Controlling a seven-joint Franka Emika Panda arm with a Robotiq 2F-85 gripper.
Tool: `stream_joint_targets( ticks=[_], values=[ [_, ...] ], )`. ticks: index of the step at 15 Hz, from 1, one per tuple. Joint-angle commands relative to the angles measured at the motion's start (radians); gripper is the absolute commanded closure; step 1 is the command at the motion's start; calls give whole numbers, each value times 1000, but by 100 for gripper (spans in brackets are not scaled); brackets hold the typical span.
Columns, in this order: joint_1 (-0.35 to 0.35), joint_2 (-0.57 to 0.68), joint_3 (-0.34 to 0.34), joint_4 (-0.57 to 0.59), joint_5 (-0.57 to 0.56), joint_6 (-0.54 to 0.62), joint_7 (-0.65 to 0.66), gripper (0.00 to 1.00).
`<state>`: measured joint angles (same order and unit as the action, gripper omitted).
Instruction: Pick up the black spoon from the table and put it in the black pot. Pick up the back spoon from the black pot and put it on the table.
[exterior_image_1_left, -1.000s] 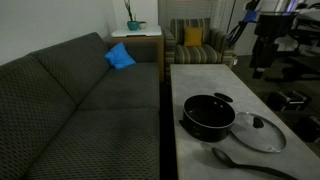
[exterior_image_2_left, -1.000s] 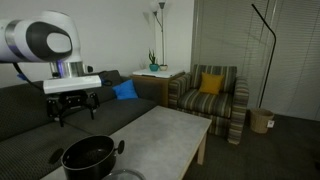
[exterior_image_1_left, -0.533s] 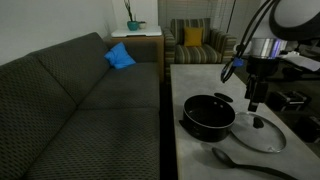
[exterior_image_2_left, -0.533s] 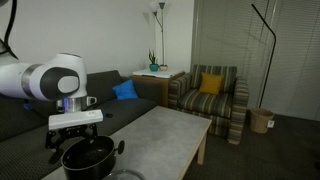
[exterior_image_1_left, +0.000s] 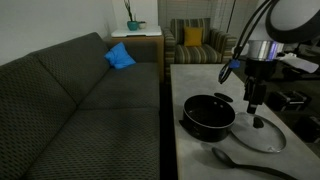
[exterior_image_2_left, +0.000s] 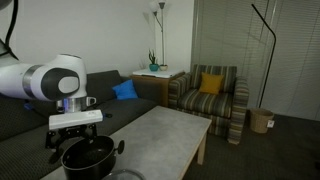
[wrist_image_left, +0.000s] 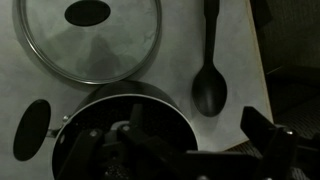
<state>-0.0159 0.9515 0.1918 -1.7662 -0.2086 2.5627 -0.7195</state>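
The black pot (exterior_image_1_left: 207, 116) stands on the grey table (exterior_image_1_left: 195, 75), with nothing visible inside it. The black spoon (exterior_image_1_left: 245, 160) lies on the table near the front edge, beside the glass lid. My gripper (exterior_image_1_left: 253, 103) hangs just beyond the pot's right rim, between pot and lid, open and empty. An exterior view shows it to the right of the pot (exterior_image_2_left: 88, 157), with the gripper (exterior_image_2_left: 73, 136) pointing down. In the wrist view the spoon (wrist_image_left: 210, 85) lies right of the pot (wrist_image_left: 120, 105), and the gripper (wrist_image_left: 175, 148) fingers are spread wide.
A round glass lid (exterior_image_1_left: 258, 132) lies next to the pot; it also shows in the wrist view (wrist_image_left: 92, 40). A dark sofa (exterior_image_1_left: 80, 110) with a blue cushion (exterior_image_1_left: 120, 56) runs along the table. A striped armchair (exterior_image_2_left: 210, 95) stands beyond the far end.
Since a second ago the arm has come down from high over the table to near the pot. In the last half second it has held still.
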Motion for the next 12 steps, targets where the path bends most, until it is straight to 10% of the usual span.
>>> stream_joint_targets(
  ticks=[1, 12],
  values=[
    [3, 86, -15, 41, -5, -25, -5, 0],
    [-88, 327, 38, 45, -6, 116, -90, 0]
  ],
)
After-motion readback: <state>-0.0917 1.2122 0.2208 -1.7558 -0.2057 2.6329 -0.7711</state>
